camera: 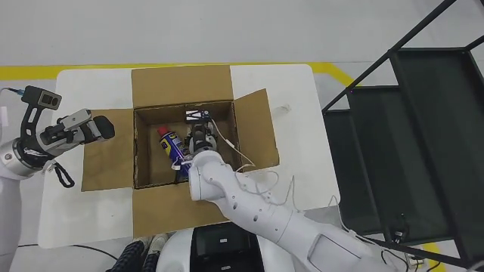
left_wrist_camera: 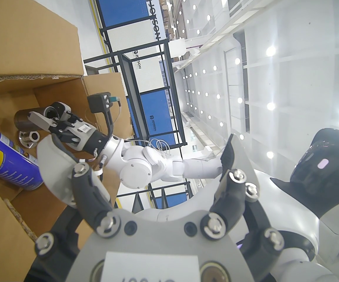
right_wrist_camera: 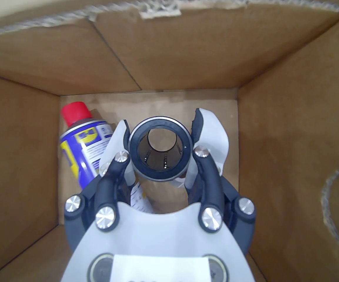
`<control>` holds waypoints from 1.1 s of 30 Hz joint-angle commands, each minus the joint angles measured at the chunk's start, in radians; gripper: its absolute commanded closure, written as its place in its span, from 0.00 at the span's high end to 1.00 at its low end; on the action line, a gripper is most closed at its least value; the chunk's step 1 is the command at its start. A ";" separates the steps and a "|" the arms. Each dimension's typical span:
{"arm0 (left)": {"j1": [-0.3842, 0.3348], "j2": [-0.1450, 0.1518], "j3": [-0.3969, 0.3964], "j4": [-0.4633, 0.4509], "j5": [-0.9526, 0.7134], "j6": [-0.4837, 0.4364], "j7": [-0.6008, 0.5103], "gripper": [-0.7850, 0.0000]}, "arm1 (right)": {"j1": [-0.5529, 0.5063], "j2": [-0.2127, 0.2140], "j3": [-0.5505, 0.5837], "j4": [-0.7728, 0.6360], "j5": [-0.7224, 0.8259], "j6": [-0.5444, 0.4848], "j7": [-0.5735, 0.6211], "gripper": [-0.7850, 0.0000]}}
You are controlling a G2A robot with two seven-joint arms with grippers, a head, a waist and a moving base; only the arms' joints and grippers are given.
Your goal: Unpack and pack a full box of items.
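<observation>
Cardboard box (camera: 181, 85) sits open on the white table (camera: 283, 83), with a blue spray can (right_wrist_camera: 81, 143) lying on its floor. Right jaws are down inside it, clamped on a dark metal sleeve (right_wrist_camera: 160, 151) just beside the can. Left jaws hang spread wide and empty over the box's left flap.

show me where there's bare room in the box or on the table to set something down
In the box, floor is bare between the cylinder and the wall opposite the can. The can side is crowded: can, right fingers and cylinder sit close together. On the table, both far corners beside the far flap are bare.
</observation>
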 commanded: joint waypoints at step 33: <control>0.000 0.000 0.000 0.000 0.000 0.000 0.000 1.00 | -0.514 0.206 0.673 -0.996 -0.083 -0.702 0.605 0.00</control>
